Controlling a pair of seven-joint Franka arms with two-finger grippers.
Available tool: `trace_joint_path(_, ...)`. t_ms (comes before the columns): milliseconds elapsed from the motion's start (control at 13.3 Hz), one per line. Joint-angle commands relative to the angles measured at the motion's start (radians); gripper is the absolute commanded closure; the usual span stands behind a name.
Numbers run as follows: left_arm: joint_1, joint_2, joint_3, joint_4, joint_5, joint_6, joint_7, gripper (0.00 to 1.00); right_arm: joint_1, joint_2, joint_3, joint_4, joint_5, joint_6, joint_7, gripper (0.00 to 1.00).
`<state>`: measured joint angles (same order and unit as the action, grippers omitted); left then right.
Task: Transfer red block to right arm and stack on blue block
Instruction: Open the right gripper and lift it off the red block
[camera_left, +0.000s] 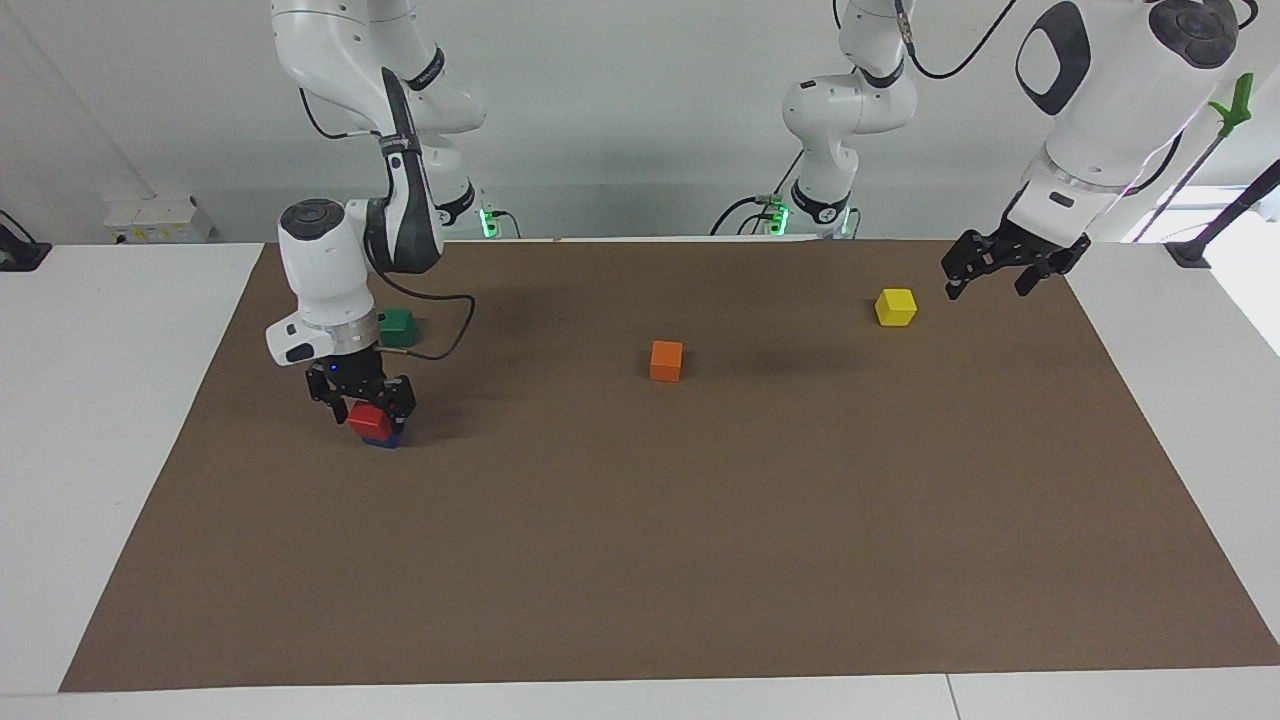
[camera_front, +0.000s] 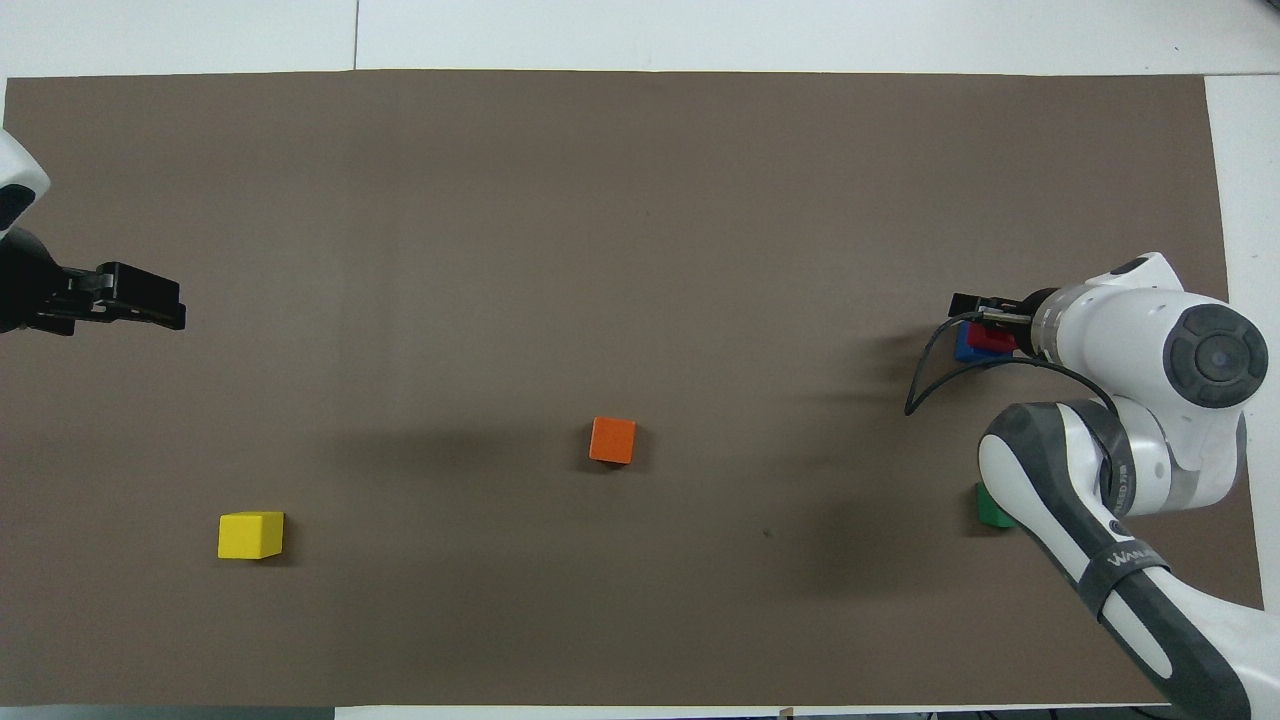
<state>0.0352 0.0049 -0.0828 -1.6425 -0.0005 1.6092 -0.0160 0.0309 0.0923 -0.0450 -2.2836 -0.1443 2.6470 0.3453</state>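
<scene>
Right gripper (camera_left: 365, 405) jaws releasing small red cube (camera_left: 369, 421), sitting atop dark blue cube (camera_left: 382, 439). Left gripper (camera_left: 1005, 275) waiting near yellow cube (camera_left: 895, 306), jaws released.

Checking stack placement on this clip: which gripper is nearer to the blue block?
Right. The right gripper is directly over the blue block, with the red block resting on it. The left gripper waits over the table's other end, by the yellow block.

Orange cube (camera_left: 666, 360) mid-mat (camera_left: 700, 560); yellow cube (camera_left: 896, 307), green cube (camera_left: 397, 326) at either end
</scene>
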Motion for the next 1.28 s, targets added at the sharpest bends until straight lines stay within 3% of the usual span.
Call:
trace_joint_path(0,0.006,-0.019,-0.005,-0.014,0.022,-0.008,0.004,0.00,-0.014,-0.006,0.013,0.054,-0.023,-0.082,0.026,0.00)
trace_joint_path(451,0.006,-0.019,-0.005,-0.014,0.022,-0.009,0.004,0.00,-0.005,-0.063,0.014,0.272,0.009,-0.488,-0.023,0.00)
trace_joint_path(752,0.006,-0.019,-0.005,-0.014,0.022,-0.009,0.004,0.00,-0.006,-0.069,0.013,0.487,0.058,-0.783,-0.138,0.00)
trace_joint_path(1204,0.006,-0.019,-0.005,-0.014,0.022,-0.009,0.004,0.00,-0.023,-0.059,0.011,0.694,0.133,-1.034,-0.265,0.00)
